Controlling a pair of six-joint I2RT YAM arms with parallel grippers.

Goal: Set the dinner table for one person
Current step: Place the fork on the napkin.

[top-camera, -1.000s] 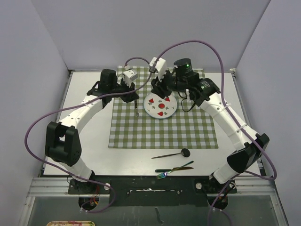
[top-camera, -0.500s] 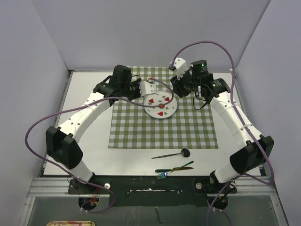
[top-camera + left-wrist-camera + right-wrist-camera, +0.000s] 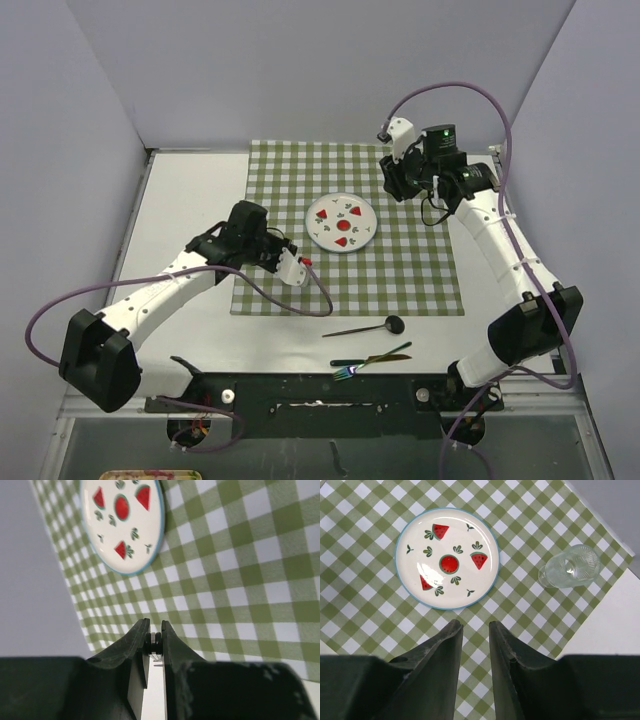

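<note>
A white plate [image 3: 341,222] with watermelon pictures lies on the green-and-white checked cloth [image 3: 350,280] that covers the middle of the dinner table [image 3: 190,200]. In the right wrist view the plate [image 3: 447,560] has a clear ribbed glass [image 3: 568,567] to its right, near the cloth's corner. My left gripper [image 3: 300,268] hovers low over the cloth's front-left part. Its jaws [image 3: 154,625] are shut on something thin. My right gripper [image 3: 392,186] hangs above the cloth, right of the plate. Its fingers [image 3: 474,624] stand open with nothing between them.
A dark spoon [image 3: 365,328] lies on the bare table in front of the cloth. Just nearer to me lie a dark knife [image 3: 375,357] and a shiny fork [image 3: 345,372]. Grey walls close in the back and both sides.
My left arm swung from the back of the cloth beside the plate to its front-left part. My right arm drew back to the right, off the plate, and its jaws narrowed a little.
</note>
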